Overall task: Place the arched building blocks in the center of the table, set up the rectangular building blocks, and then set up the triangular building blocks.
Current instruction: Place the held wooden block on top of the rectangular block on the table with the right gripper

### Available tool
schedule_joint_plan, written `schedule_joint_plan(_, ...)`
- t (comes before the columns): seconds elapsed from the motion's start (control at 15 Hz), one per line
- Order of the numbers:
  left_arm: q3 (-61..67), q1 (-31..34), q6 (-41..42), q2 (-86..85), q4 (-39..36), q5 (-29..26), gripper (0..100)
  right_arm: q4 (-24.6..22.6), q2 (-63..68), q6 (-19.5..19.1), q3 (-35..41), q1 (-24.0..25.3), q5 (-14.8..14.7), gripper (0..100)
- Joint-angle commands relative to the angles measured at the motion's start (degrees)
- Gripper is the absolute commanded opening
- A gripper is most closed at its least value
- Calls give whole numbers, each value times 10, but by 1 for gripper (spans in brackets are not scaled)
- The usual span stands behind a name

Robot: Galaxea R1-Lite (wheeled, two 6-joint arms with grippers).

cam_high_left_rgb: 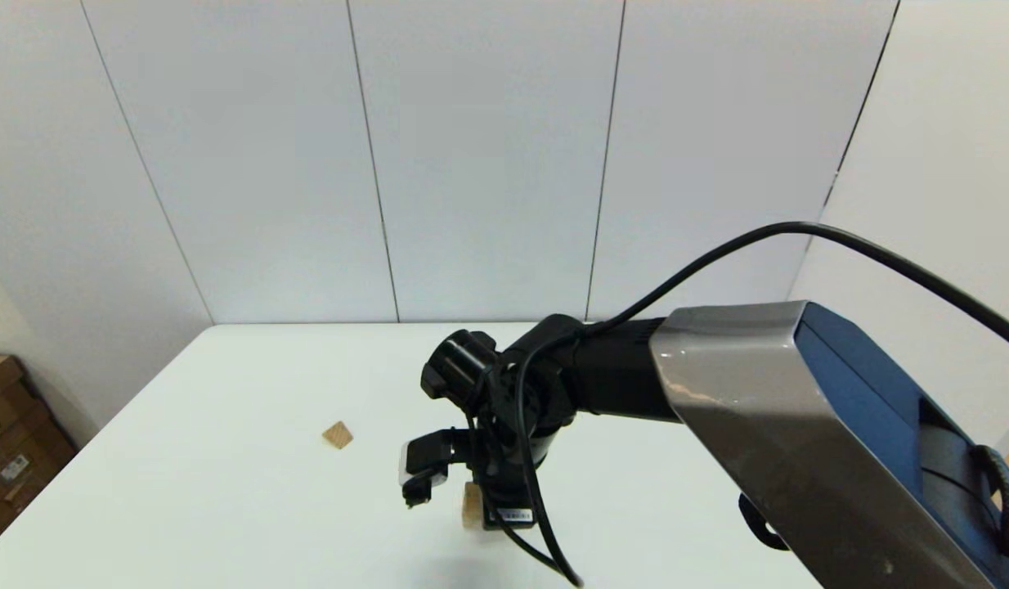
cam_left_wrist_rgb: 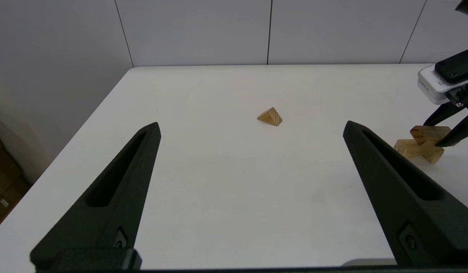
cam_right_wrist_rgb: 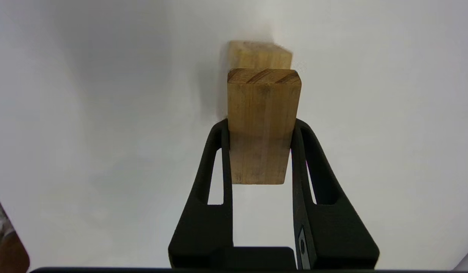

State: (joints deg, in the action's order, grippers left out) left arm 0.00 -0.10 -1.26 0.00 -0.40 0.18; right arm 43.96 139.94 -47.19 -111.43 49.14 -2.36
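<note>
My right gripper (cam_right_wrist_rgb: 261, 125) points down at the middle of the table (cam_high_left_rgb: 226, 507), shut on the rectangular block (cam_right_wrist_rgb: 264, 113). The left wrist view shows that block (cam_left_wrist_rgb: 429, 134) lying crosswise on top of the arched block (cam_left_wrist_rgb: 406, 148), whose cut-out I cannot make out. In the head view the wrist hides all but a sliver of wood (cam_high_left_rgb: 472, 505). Alone on the table to the left lies the triangular block (cam_high_left_rgb: 338, 434) (cam_left_wrist_rgb: 270, 116). My left gripper (cam_left_wrist_rgb: 251, 127) is open and empty, held high near the table's front left and facing the triangle from well short of it.
Brown cardboard boxes (cam_high_left_rgb: 6, 442) stand on the floor off the table's left edge. A grey panelled wall (cam_high_left_rgb: 472, 164) runs along the table's far edge. The right arm's thick black cable (cam_high_left_rgb: 545, 523) hangs beside the gripper.
</note>
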Motion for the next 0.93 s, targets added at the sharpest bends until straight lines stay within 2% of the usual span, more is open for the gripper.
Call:
schedule_joint_plan(0.07, 0, 0, -1, 0, 1, 0, 100, 2, 2, -3, 0, 0, -1, 0)
schedule_joint_plan(0.93, 0, -1, -1, 0, 0, 1, 100, -11, 7, -3, -1, 3, -1, 0)
